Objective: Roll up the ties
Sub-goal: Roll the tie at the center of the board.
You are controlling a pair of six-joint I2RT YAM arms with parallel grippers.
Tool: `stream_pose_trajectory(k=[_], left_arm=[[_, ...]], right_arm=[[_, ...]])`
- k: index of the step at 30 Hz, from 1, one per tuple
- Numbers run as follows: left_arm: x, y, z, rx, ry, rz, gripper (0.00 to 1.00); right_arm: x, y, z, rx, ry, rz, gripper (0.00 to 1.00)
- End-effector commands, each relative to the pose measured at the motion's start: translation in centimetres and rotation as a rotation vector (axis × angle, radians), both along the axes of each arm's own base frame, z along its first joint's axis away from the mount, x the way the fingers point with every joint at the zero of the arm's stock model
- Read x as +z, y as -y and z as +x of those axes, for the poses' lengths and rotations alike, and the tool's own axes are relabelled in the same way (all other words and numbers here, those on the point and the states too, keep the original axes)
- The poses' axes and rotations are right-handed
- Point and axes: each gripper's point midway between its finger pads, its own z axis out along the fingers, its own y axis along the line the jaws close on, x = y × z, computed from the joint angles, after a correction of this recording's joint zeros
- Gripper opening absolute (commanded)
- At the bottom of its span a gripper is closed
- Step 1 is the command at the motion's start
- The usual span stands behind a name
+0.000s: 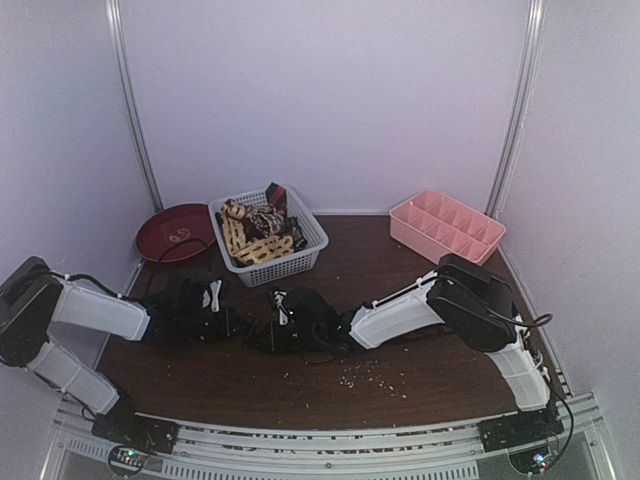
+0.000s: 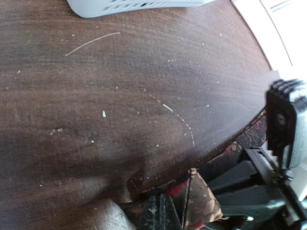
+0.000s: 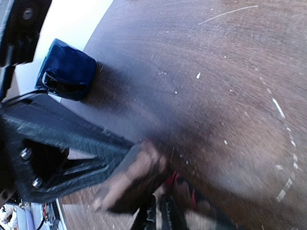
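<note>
We find the left gripper (image 2: 160, 212) with its jaws fully closed. The dark red tie (image 2: 199, 201) lies bunched directly against its fingertips; we cannot tell whether fabric is pinched between them. The right gripper (image 3: 160, 213) also has its jaws closed, with the same tie just at its tips on the opposite side; again we cannot confirm a grip. Both grippers meet low over the table (image 1: 420, 300), left of its centre, and the tie rests there between them. The other ties (image 1: 255, 232) fill the white basket (image 1: 305, 250) at the far edge. A red dish (image 1: 172, 232) occupies the far left corner, a pink divided tray (image 1: 447, 226) the far right corner. A blue object (image 3: 67, 69) stands at a table edge beside the white wall.
</note>
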Motion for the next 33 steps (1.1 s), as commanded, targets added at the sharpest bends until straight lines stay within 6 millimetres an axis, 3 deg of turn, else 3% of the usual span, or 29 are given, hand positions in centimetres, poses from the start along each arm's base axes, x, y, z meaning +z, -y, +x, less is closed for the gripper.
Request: stream_pose_trajectory(k=[1, 7, 14, 21, 33], left_arm=[[0.1, 0.6, 0.0, -0.018, 0.019, -0.021, 0.00], [0.7, 1.3, -0.1, -0.036, 0.033, -0.036, 0.00], [0.6, 1.9, -0.1, -0.049, 0.031, -0.042, 0.00], [0.6, 2.3, -0.2, -0.056, 0.032, -0.037, 0.00], [0.3, 2.2, -0.3, -0.050, 0.029, -0.026, 0.00]], right_arm=[[3.1, 1.2, 0.1, -0.041, 0.034, 0.000, 0.09], [4.7, 2.3, 0.4, -0.088, 0.042, 0.017, 0.15], [6.1, 2.3, 1.4, -0.158, 0.037, 0.045, 0.30], [4.5, 2.7, 2.2, -0.210, 0.022, -0.026, 0.32], [2.6, 2.5, 1.3, -0.195, -0.044, -0.053, 0.33]])
